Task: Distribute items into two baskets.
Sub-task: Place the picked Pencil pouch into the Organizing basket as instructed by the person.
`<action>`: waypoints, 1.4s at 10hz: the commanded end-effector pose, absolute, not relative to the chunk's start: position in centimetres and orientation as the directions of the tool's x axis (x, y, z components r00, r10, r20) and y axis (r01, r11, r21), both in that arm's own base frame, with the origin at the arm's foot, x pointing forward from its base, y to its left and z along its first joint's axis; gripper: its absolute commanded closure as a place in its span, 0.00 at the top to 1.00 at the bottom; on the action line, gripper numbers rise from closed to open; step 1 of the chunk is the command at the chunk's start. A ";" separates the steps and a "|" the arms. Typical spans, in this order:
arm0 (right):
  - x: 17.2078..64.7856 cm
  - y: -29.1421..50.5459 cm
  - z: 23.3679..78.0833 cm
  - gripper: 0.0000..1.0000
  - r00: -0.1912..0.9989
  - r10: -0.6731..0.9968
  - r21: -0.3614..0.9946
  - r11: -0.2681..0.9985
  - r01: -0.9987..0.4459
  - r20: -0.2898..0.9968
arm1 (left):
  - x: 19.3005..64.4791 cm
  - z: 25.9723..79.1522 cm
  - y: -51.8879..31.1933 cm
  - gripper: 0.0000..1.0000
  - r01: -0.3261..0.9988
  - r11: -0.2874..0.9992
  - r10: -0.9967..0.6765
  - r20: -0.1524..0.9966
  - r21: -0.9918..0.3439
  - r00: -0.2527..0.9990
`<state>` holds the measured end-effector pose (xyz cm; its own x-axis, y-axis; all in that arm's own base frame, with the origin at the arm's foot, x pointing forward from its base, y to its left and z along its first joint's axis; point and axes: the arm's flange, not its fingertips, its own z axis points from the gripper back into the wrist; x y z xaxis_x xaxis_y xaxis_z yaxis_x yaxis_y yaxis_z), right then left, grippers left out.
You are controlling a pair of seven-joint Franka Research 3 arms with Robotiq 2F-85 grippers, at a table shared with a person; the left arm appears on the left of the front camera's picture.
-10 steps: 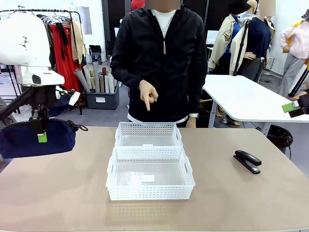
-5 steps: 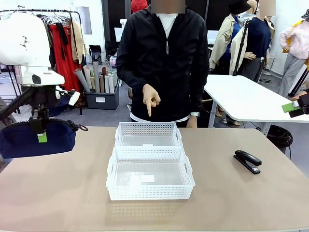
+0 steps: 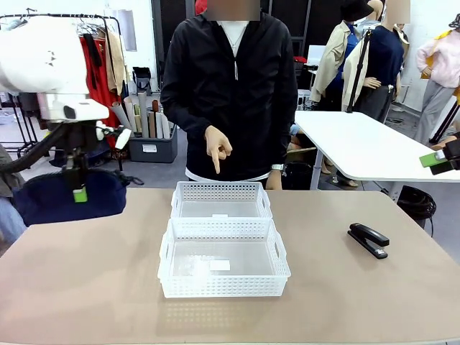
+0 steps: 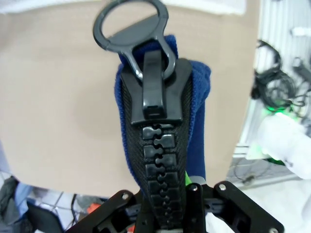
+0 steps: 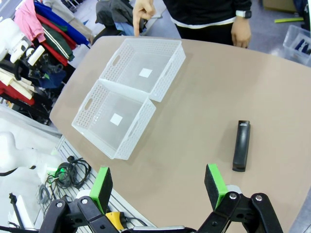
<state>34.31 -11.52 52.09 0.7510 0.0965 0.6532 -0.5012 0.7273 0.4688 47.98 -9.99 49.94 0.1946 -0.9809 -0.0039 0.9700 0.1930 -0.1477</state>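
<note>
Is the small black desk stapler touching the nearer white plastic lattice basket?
Apart. The front view shows a wide strip of bare tan table between the black stapler and the nearer white basket.

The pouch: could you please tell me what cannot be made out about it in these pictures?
Front view: the left hand covers the spot it grips on the pouch.
Left wrist view: the pouch's near end sits behind the hand's black frame, at the bottom edge.
</note>
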 end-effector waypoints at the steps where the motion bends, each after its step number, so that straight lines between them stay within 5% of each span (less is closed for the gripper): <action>1: 34.4 -11.6 52.1 1.00 0.740 0.105 0.460 0.723 -0.515 0.664 | 50.6 50.8 -12.2 0.00 0.974 0.192 -0.981 0.010 -0.123 0.195; 14: 34.4 -11.6 52.1 1.00 0.740 0.105 0.460 0.723 -0.515 0.664 | 57.5 51.2 -27.4 0.00 0.994 0.051 -0.999 0.007 -0.096 0.052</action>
<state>34.33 -11.52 52.13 0.7507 0.0970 0.6534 -0.5016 0.7274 0.4683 56.46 -26.77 50.62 0.0492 -0.9983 0.0308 0.9945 0.0462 -0.0938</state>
